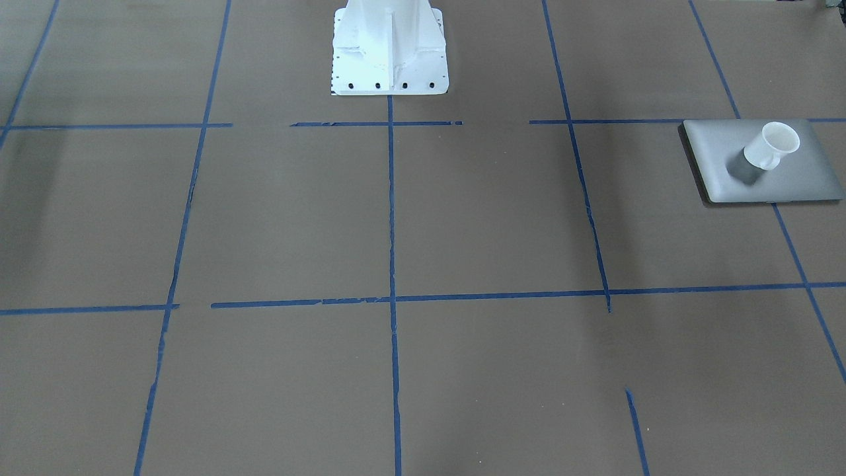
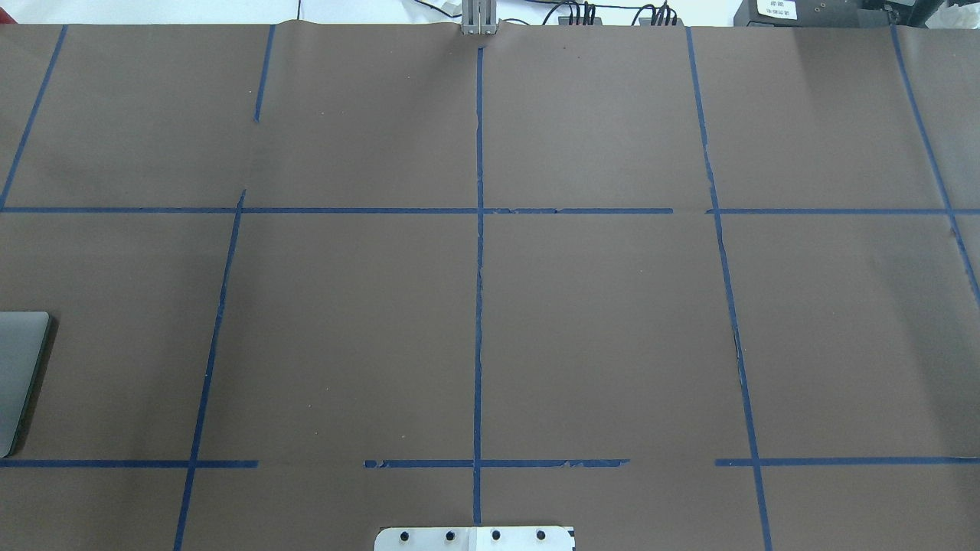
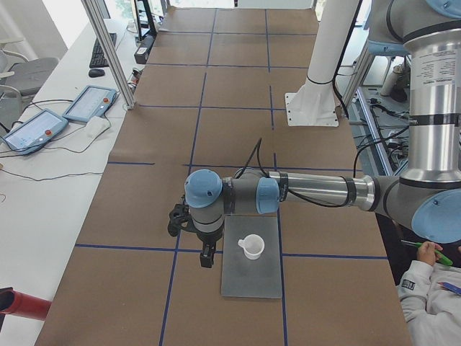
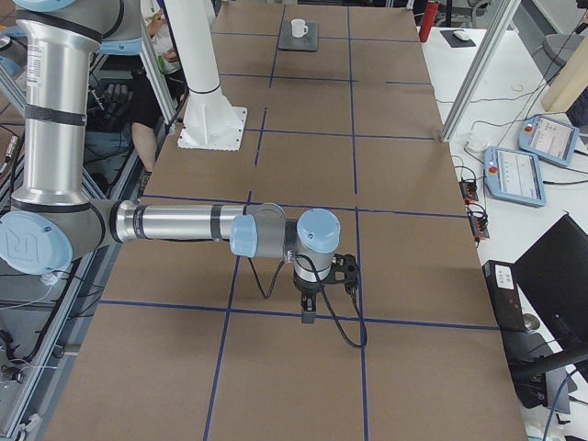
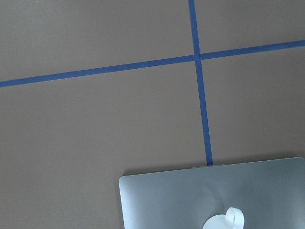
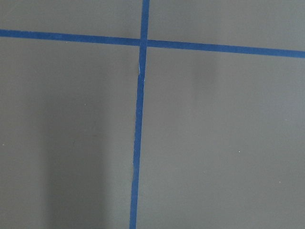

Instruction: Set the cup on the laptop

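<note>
On the laptop (image 1: 714,155) the cup (image 1: 772,147) is parked upright. For left tool (image 3: 207,258) and right tool (image 4: 308,316), open or closed can't be told

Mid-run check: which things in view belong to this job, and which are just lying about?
Job: cup, upright on the laptop; laptop; left gripper, near the laptop's edge.
Lying about: white pedestal base; teach pendants; keyboard.

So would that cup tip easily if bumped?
Probably: the cup flares wide above a narrow base, so it looks top-heavy. It seems small and light. The laptop lid looks smooth, so it may slide first.
</note>
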`<state>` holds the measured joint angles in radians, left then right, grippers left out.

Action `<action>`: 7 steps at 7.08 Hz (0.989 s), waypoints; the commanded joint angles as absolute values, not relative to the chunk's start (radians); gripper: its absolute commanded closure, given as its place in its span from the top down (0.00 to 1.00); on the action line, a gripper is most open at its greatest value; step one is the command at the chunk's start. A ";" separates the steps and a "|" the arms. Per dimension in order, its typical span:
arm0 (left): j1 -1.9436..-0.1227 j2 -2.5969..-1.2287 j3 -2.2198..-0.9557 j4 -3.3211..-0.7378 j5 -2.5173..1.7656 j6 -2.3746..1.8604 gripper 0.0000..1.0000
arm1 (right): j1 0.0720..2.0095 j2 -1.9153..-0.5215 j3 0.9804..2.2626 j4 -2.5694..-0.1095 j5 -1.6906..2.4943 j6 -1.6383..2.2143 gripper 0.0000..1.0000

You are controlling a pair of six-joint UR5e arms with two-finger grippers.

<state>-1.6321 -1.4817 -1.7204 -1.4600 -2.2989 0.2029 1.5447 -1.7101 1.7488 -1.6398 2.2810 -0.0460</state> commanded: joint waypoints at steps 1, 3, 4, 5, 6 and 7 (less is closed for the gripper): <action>-1.632 -1.482 -1.723 -1.459 -2.304 0.189 1.00 | 1.545 -1.710 1.749 -1.640 2.281 -0.046 1.00; -1.632 -1.480 -1.704 -1.447 -2.417 0.163 1.00 | 1.545 -1.710 1.749 -1.640 2.281 -0.046 1.00; -1.632 -1.480 -1.694 -1.450 -2.413 0.163 1.00 | 1.545 -1.710 1.749 -1.641 2.281 -0.046 1.00; -1.632 -1.482 -1.694 -1.453 -2.407 0.163 1.00 | 1.545 -1.710 1.749 -1.641 2.281 -0.046 1.00; -1.631 -1.485 -1.697 -1.453 -2.405 0.163 1.00 | 1.545 -1.709 1.749 -1.640 2.281 -0.046 1.00; -1.631 -1.488 -1.695 -1.451 -2.401 0.163 1.00 | 1.545 -1.710 1.749 -1.640 2.281 -0.046 1.00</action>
<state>-1.6313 -1.4845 -1.6959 -1.4520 -2.4049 0.1628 1.5447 -1.7099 1.7487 -1.6404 2.2810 -0.0460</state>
